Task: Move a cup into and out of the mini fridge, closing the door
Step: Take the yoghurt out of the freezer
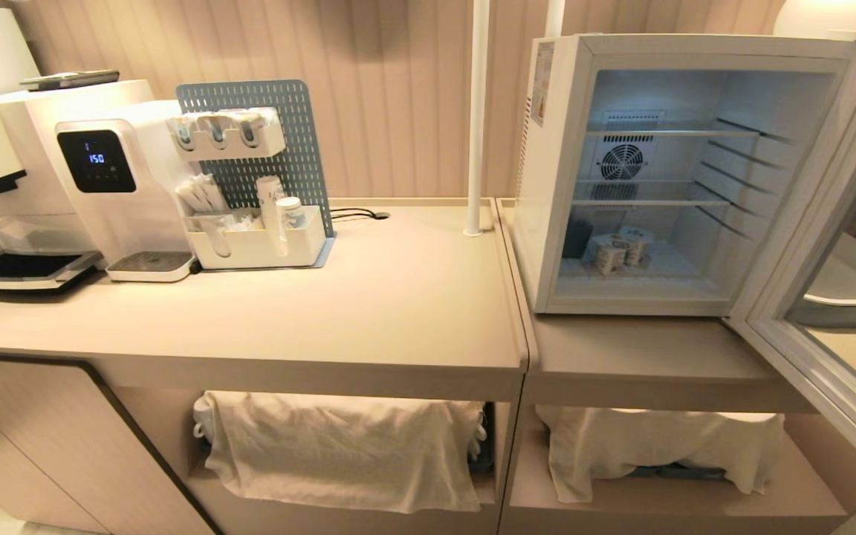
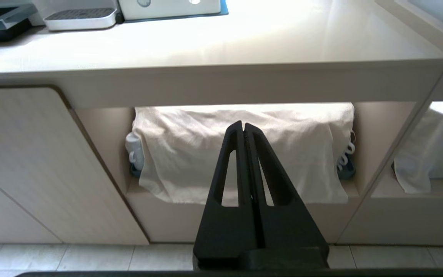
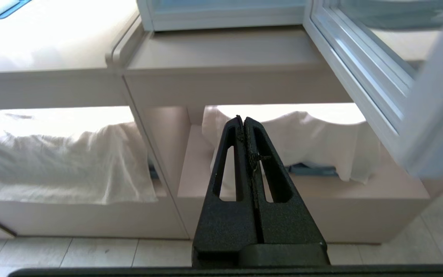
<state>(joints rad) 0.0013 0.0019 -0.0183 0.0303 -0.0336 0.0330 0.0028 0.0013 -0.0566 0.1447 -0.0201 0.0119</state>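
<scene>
Standing open, door (image 1: 822, 245) overhanging counter edge (image 1: 651, 386), mini fridge (image 1: 554, 186)

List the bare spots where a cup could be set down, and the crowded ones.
Free: the wide counter between the organizer tray and the white pole; the strip of counter before the mini fridge, beside its open door; both wire shelves. Crowded: the fridge floor's left, with cartons, and the counter's far left by the machines.

Three cameras facing one desk and an open mini fridge (image 1: 684, 178).
The head camera looks down from above and in front; both wrist cameras sit lower, just above counter height, facing the desk (image 2: 221, 42) front. Left and head views share the left cloth (image 2: 244, 150); right and head views share the open door (image 3: 363, 73).
</scene>
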